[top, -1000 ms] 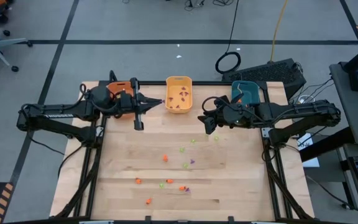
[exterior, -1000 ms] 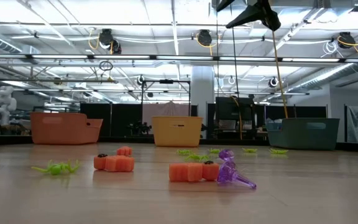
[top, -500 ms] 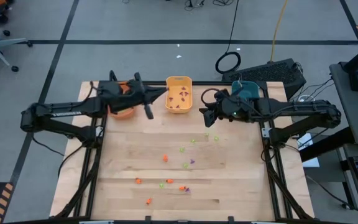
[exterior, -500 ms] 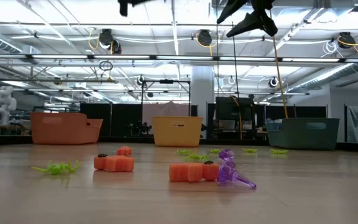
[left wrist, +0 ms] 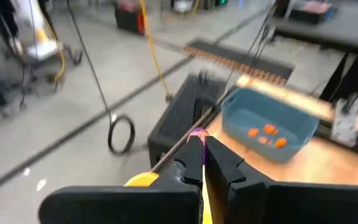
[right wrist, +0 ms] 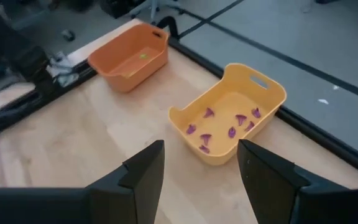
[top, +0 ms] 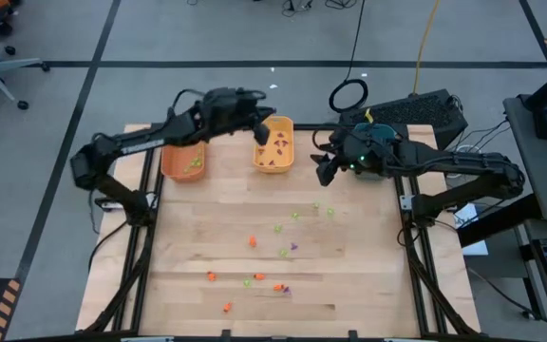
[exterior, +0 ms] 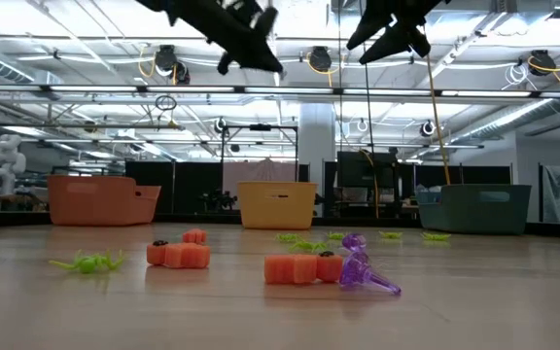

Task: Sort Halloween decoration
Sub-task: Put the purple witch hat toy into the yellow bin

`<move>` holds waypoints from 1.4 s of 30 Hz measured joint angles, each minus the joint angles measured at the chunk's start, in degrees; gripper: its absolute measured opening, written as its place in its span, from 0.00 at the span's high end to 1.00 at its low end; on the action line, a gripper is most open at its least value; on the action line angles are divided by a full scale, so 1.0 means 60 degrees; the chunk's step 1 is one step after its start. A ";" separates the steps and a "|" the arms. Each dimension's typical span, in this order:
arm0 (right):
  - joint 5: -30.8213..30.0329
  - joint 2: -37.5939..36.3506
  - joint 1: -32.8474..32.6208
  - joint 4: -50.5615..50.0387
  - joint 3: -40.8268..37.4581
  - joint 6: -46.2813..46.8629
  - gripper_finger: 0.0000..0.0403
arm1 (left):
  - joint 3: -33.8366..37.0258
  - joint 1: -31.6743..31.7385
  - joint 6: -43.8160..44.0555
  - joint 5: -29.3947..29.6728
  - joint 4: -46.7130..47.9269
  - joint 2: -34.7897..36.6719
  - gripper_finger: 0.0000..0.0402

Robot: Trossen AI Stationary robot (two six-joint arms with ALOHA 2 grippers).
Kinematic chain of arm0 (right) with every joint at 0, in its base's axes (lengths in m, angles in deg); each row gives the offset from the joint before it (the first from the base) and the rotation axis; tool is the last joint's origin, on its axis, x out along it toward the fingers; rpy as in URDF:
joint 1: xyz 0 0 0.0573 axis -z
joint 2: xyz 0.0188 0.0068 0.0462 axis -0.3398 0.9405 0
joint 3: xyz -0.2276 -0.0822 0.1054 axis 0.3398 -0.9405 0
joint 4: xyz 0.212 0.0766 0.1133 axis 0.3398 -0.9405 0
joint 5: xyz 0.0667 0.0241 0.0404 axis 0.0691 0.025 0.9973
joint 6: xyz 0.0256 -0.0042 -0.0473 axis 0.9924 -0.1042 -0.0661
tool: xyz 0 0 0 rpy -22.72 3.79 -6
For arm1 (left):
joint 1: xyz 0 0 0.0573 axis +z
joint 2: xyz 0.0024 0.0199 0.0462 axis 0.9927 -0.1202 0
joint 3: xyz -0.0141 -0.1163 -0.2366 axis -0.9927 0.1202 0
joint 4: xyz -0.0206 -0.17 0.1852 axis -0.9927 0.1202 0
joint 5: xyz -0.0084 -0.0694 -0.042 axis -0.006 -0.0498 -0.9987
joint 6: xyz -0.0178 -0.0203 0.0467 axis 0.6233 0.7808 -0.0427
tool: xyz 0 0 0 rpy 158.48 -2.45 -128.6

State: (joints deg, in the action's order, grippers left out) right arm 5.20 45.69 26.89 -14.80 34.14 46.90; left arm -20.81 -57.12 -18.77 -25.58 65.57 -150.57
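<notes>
Your left gripper (top: pixel 266 121) hovers over the yellow bin (top: pixel 273 142), fingers pinched on a purple trinket (left wrist: pixel 198 132): delivery step. Next, judged: part the fingers above the bin (purple pieces already lie inside). Right gripper (top: pixel 324 171) waits beside the teal bin (top: pixel 380 142), fingers spread, empty. Unsorted trinkets (top: pixel 254 278) lie mid-table.

Table (top: pixel 368 285) centre and front: open approach from above, scattered trinkets (top: pixel 280 254) the only obstacles. Rear edge: orange bin (top: pixel 182 161), yellow bin (top: pixel 273 144), teal bin (top: pixel 376 141), both arms overhead.
</notes>
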 joint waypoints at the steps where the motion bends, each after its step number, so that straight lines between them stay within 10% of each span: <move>1: 0.0195 -0.0058 0.0093 -0.0066 0.0000 -0.0173 0.53 | -0.0319 0.0143 0.0004 -0.0147 0.0293 -0.0283 1.00; 22: 0.0703 -0.0947 0.1159 -0.1039 0.0000 -0.1780 0.53 | -0.1635 0.1239 0.0747 -0.1828 0.2699 -0.3768 1.00; 42: 0.0722 -0.0926 0.1657 -0.1078 0.0000 -0.2028 0.53 | -0.1635 0.1202 0.2701 -0.0506 0.4347 -0.4736 0.91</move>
State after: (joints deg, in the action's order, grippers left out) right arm 9.53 40.14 36.84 -21.27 34.14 34.73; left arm -30.62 -49.90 -2.57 -28.62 91.65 -178.98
